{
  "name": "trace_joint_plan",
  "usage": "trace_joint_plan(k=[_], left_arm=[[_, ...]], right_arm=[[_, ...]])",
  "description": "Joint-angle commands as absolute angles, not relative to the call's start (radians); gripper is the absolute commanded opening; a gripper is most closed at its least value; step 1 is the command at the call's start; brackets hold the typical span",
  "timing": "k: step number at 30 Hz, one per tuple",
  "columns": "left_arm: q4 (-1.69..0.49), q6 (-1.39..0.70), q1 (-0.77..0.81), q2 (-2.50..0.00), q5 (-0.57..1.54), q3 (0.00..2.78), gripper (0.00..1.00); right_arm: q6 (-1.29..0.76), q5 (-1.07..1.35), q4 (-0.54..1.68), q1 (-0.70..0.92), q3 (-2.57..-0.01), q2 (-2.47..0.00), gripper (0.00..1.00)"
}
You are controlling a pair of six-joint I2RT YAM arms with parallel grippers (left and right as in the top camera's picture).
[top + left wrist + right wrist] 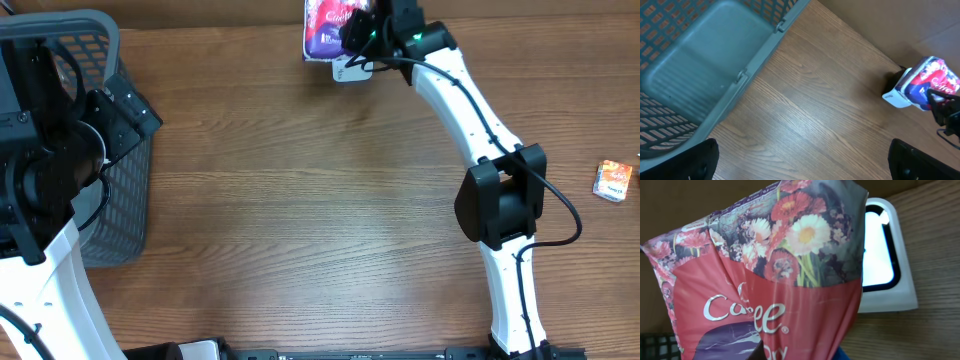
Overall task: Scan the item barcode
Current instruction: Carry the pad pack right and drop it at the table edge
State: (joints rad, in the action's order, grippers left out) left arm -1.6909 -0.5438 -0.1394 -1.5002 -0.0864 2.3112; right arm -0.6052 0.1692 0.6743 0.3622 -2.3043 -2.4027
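My right gripper (368,32) is shut on a soft pink and purple package (325,25) printed with flowers, at the far edge of the table. The package (780,280) fills the right wrist view and hides most of that gripper's fingers. Just behind and below it lies a white barcode scanner (885,255) with a bright window; from above the scanner (350,70) shows under the package's lower edge. No barcode shows on the face I see. The left wrist view has the package (935,80) at far right. My left gripper (802,160) is open and holds nothing, beside the basket.
A grey mesh basket (120,200) stands at the left edge, partly under my left arm; its inside wall (700,65) shows in the left wrist view. A small orange box (612,180) lies at the far right. Bare wooden tabletop (300,220) spans the middle.
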Motion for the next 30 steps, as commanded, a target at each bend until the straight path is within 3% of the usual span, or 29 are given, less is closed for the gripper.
trace_joint_plan(k=[1, 16, 22, 30], left_arm=[[-1.689, -0.528, -0.144, -1.504, -0.085, 2.319, 1.0], [-1.689, -0.528, -0.144, -1.504, -0.085, 2.319, 1.0], [-1.689, -0.528, -0.144, -1.504, -0.085, 2.319, 1.0], [-1.689, -0.528, -0.144, -1.504, -0.085, 2.319, 1.0]], right_arm=[[-0.609, 0.087, 0.668, 0.34, -2.316, -2.401, 0.04], [-0.516, 0.086, 0.788, 0.15, -2.32, -2.241, 0.04], [-0.516, -0.033, 1.032, -0.076, -2.32, -2.106, 0.04], [-0.516, -0.131, 1.346, -0.448, -2.316, -2.123, 0.04]])
